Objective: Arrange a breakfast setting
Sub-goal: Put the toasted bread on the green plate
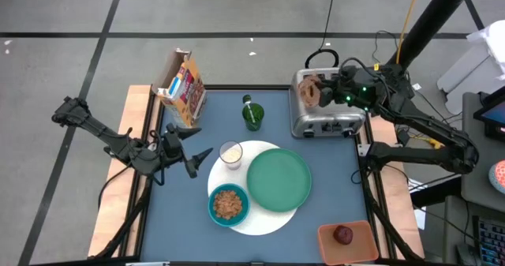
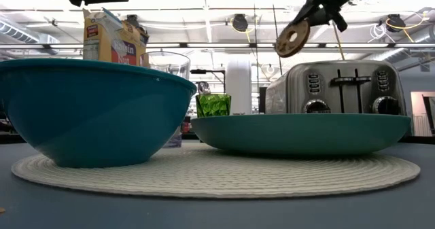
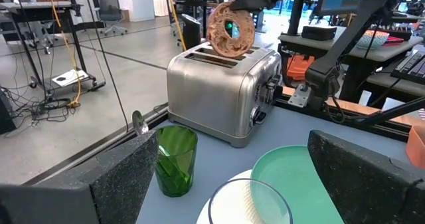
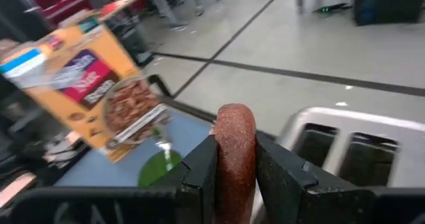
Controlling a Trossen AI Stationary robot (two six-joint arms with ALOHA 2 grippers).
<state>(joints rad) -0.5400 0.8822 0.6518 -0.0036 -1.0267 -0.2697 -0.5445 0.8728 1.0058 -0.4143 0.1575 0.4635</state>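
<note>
My right gripper (image 1: 325, 90) is shut on the brown bagel (image 3: 230, 29) above the silver toaster (image 1: 327, 102). On the white round mat (image 1: 256, 219) sit the green plate (image 1: 278, 179), the teal bowl (image 1: 229, 204) with cereal and the small glass (image 1: 230, 154). The green cup (image 1: 252, 114) with a spoon (image 3: 139, 123) stands left of the toaster. The red fruit (image 1: 343, 234) lies in the orange tray (image 1: 355, 246). My left gripper (image 1: 197, 159) is open beside the glass, touching nothing. My right gripper pinches the bagel between its two fingers (image 4: 202, 164), one on each flat face, at the ring's edge (image 4: 234, 151). The bagel stands on edge, tilted, lifted clear above the toaster's slots (image 3: 216, 51).
A cereal box (image 1: 183, 86) stands at the far left corner of the blue table. The toaster takes up the far right. The orange tray is at the near right corner. Bare table lies between cup, mat and toaster.
</note>
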